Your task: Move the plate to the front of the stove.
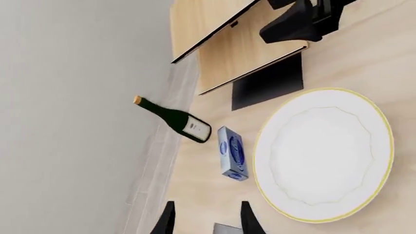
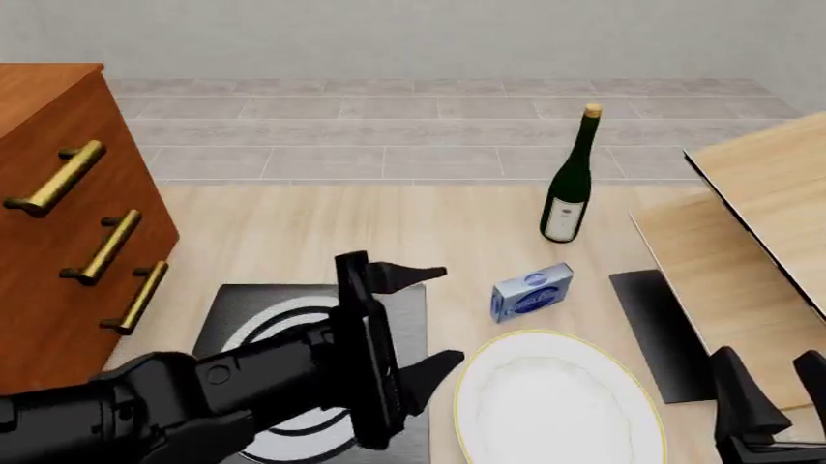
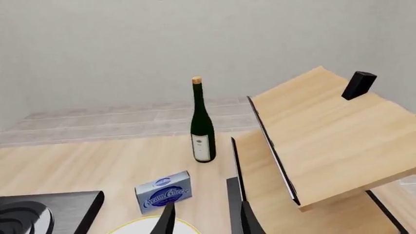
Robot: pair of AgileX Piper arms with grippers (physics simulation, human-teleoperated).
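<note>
The plate [image 2: 558, 404], white with a thin gold rim, lay flat on the table [image 2: 387, 227] just beside the stove's [image 2: 309, 319] right edge, at the near side. The left gripper [image 2: 410, 319] hovered above the stove next to the plate, fingers spread and holding nothing. The right gripper [image 2: 771, 394] waited low at the table's near right, also spread and empty. A cream cheese box [image 2: 531, 292] and wine bottle [image 2: 570, 179] stood beyond. The plate appeared ungrasped, so the move seemingly remained to be done.
</note>
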